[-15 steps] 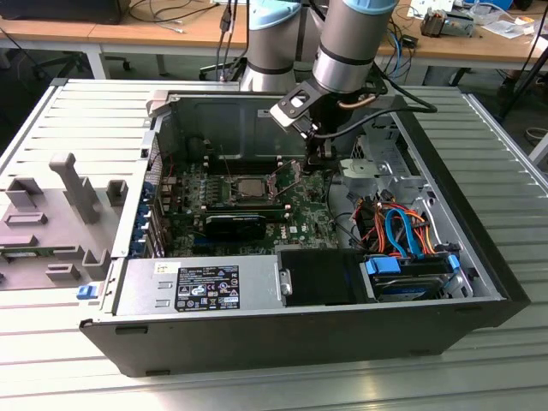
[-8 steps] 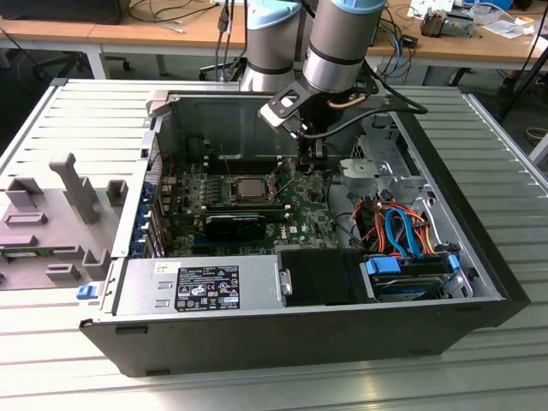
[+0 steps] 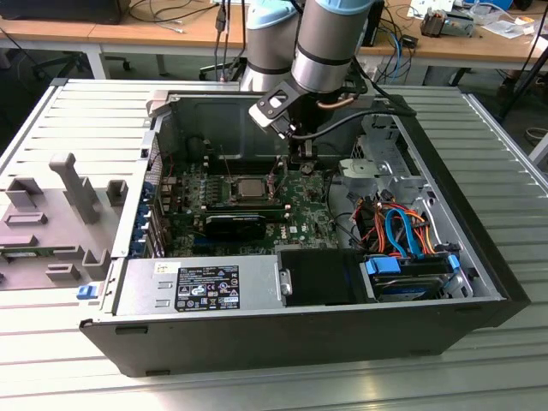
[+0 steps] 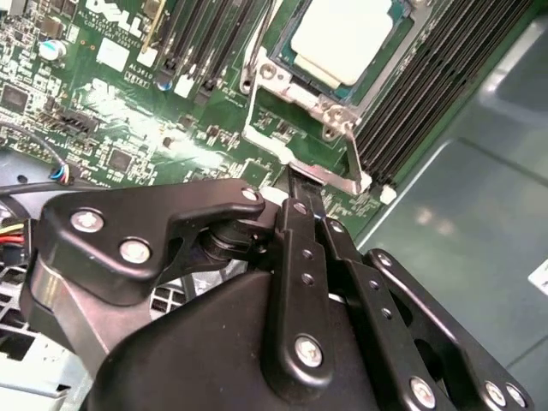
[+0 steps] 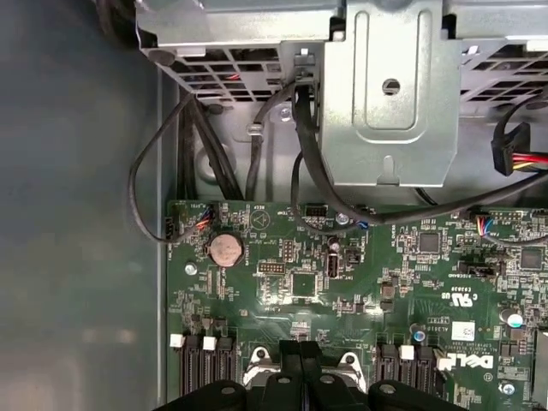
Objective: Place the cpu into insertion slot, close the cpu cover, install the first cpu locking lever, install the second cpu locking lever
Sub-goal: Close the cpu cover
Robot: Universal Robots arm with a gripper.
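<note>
Exterior view puts the cpu (image 3: 251, 187), seated in the insertion slot (image 3: 229, 189), at eight o'clock from the jaws; in the second wrist view they look pinched together, tips just beside the cpu cover (image 4: 287, 90).

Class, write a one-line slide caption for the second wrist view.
Gripper hovers beside the cpu cover, which stands open by the seated cpu.

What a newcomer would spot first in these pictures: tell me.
The grey arm reaches down into the open computer case at the exterior view's centre. In the second wrist view, the black gripper hangs close beside the silvery cpu on the green motherboard.
</note>
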